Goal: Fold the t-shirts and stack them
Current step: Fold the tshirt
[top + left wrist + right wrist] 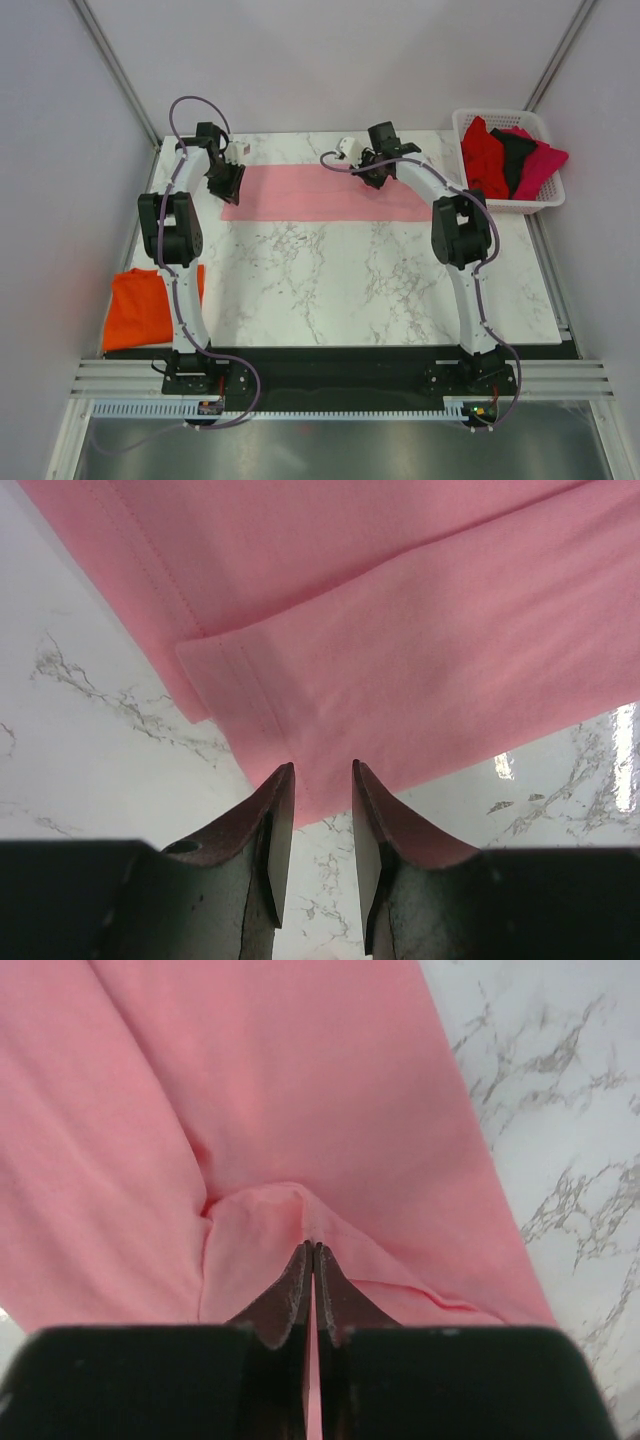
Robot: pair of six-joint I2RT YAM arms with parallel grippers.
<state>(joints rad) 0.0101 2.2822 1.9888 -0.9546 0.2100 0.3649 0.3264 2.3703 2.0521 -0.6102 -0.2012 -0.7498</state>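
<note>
The pink t-shirt (325,193) lies as a long flat band across the far part of the tabletop (350,290), with a tool at each end of it. Over on the right, the right tool (314,1248) is pressed together on a raised pleat of pink cloth, the fabric tenting up into its tips. That looks like a grip taken so this end can be lifted. The left tool (320,770) is another story: its jaws stand partly spread, straddling the hemmed edge at the band's left end, marble showing in the gap, so nothing is pinched there yet. On that evidence the left side needs its own bite before the pair can carry the band over on itself; lifting one end alone would likely skew the fold. The orange t-shirt (140,305) sits at the tabletop's near left edge, well apart, probably the start of the stack. The red t-shirt (483,155), black t-shirt (515,152) and magenta t-shirt (542,160) lie heaped in the white basket (545,207) at the far right, so plenty of the job seems left.
</note>
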